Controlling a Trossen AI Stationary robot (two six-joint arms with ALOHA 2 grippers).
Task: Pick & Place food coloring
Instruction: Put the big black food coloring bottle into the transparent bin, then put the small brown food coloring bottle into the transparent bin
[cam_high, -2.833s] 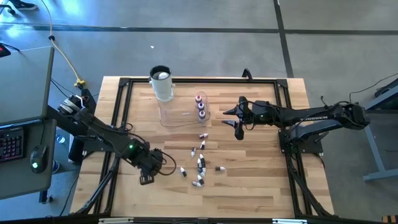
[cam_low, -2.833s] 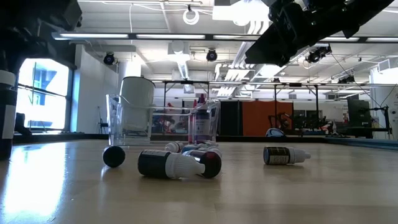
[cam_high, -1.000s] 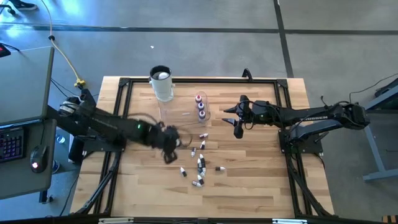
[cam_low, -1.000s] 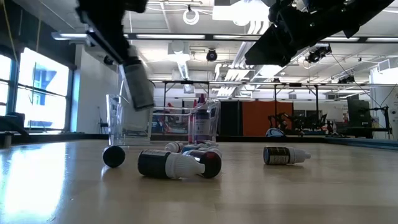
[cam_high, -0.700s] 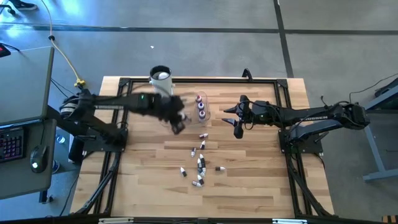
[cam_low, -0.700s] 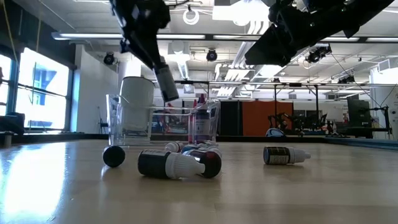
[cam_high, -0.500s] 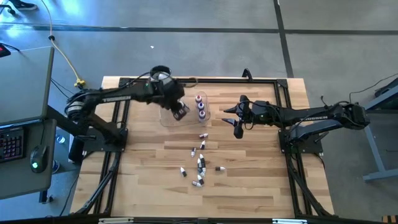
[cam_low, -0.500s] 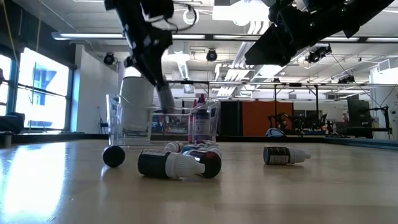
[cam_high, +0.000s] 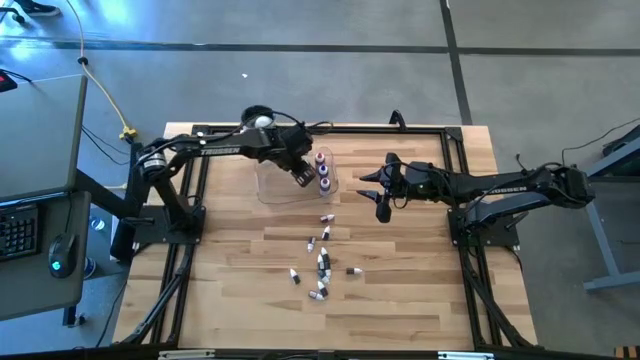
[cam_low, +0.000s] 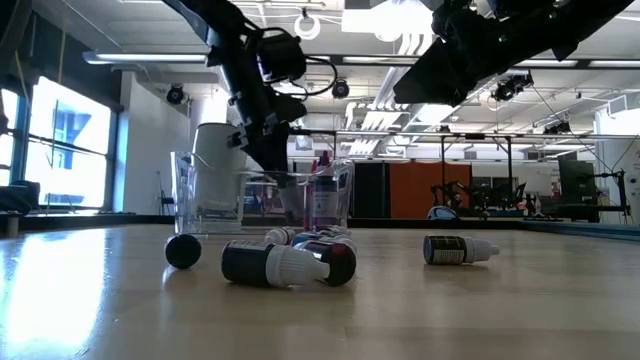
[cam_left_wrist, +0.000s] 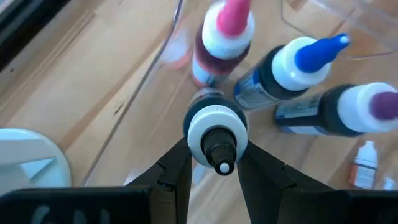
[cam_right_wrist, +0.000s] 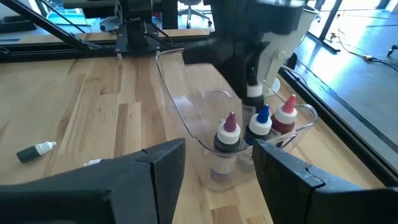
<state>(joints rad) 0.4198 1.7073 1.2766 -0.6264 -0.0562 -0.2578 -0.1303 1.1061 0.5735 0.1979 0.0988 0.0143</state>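
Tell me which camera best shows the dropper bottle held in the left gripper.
The left wrist view: the black-tipped, white-collared dropper bottle fills the centre between that gripper's fingers. The right wrist view shows it smaller, above the clear plastic tray. The high and low views barely resolve it.

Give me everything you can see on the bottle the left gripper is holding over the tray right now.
The held bottle is a dropper bottle with a dark body, a white ribbed collar and a dark tip. The left gripper has its fingers shut on its sides, tip towards the wrist camera. It hangs over the clear tray, beside three upright bottles with pink, blue and purple tips. Whether it touches the tray floor cannot be told.
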